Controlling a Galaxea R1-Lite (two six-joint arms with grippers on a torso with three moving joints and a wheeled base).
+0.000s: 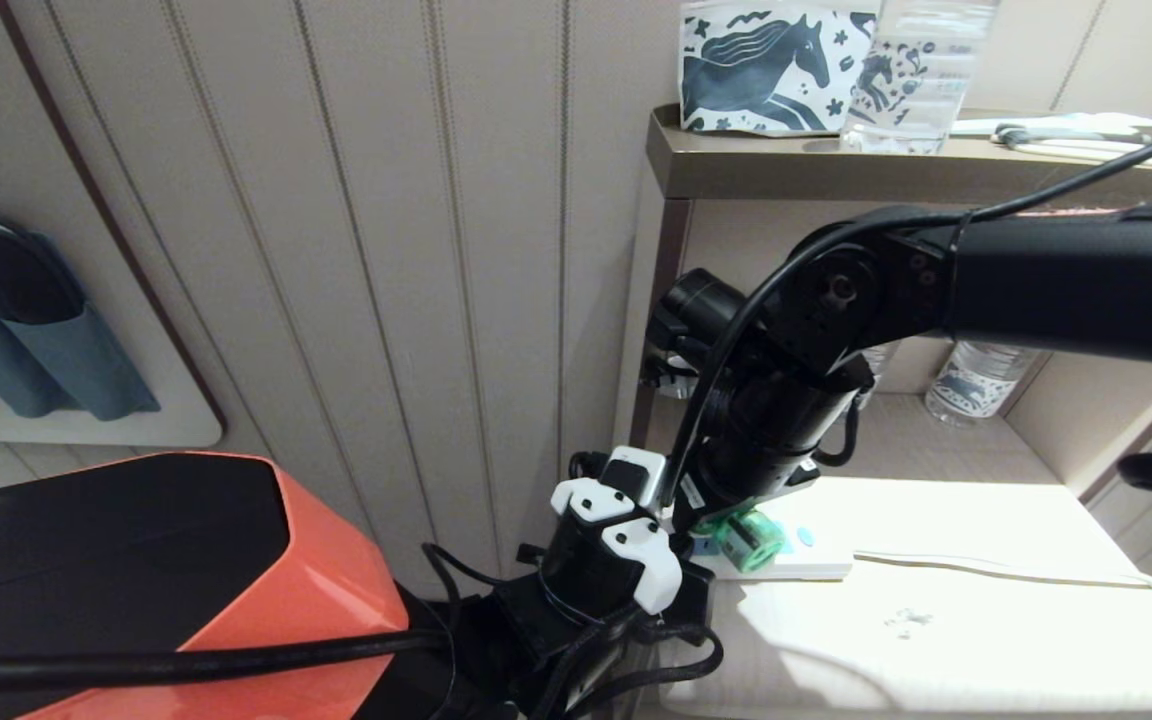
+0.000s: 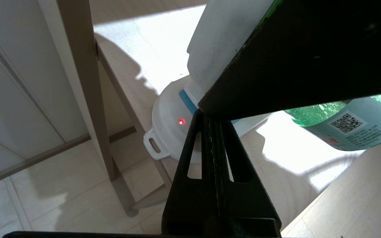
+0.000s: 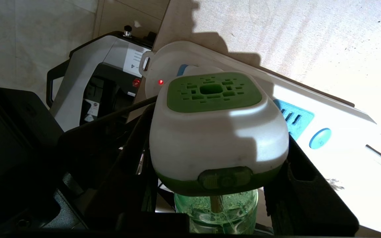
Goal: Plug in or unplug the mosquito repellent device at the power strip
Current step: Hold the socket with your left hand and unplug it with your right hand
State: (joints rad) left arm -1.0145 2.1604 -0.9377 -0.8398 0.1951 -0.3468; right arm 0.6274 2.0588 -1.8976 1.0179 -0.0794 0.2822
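The mosquito repellent device (image 3: 217,132) has a white head with a green vent top and a green liquid bottle (image 1: 751,541) below. My right gripper (image 3: 220,135) is shut on that head, one dark finger on each side. The device's back sits over the end socket of the power strip (image 3: 342,155); its prongs are hidden. Beside it on the strip are a free blue socket panel (image 3: 293,117) and a blue button (image 3: 320,138). My left gripper (image 2: 206,115) is shut and empty, its tip at the strip's rounded end (image 2: 167,122) by a lit red lamp (image 2: 181,122).
The strip lies on a pale low shelf (image 1: 936,640) with its thin white cord (image 1: 996,570) trailing right. A brown metal leg (image 2: 88,82) stands close by the strip's end. Above are a horse-patterned pouch (image 1: 756,65) and a water bottle (image 1: 921,70); another bottle (image 1: 976,385) stands behind.
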